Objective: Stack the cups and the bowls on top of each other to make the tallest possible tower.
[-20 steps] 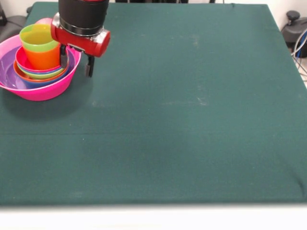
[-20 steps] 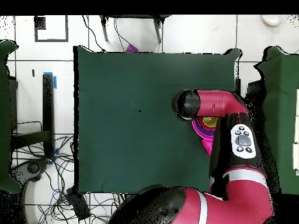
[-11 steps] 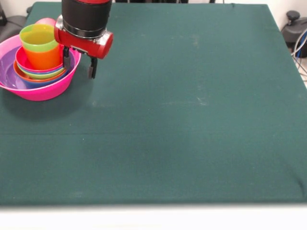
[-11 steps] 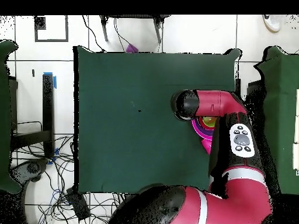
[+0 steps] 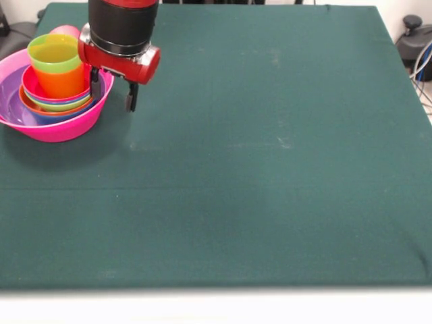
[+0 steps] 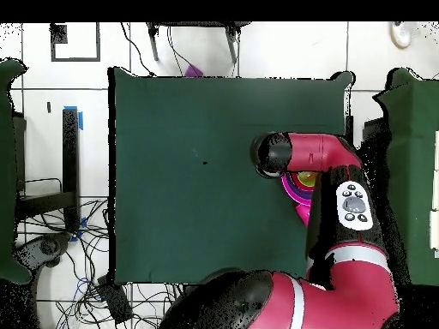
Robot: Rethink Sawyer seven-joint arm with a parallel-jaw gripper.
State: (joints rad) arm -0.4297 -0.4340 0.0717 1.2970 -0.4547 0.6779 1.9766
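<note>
The tower stands at the table's left edge. Its base is a wide pink bowl (image 5: 64, 127) holding a purple bowl (image 5: 9, 98) and several smaller nested bowls (image 5: 54, 103). An orange cup (image 5: 61, 81) sits in them, with a lime green cup (image 5: 54, 54) nested in its top. My gripper (image 5: 113, 93) hangs open and empty just right of the cups. One finger is over the pink bowl's right rim, the other outside it above the cloth. In the overhead view only a bit of the tower (image 6: 305, 180) shows beside the arm, whose wrist (image 6: 273, 155) hides the fingers.
The dark green cloth table (image 5: 270, 169) stretches to the right and front of the tower. Cables and a black stand (image 5: 413, 30) lie off the table's right edge. The tower sits close to the table's left edge.
The gripper has shifted slightly right, away from the cups, and stayed open. The tower has not moved.
</note>
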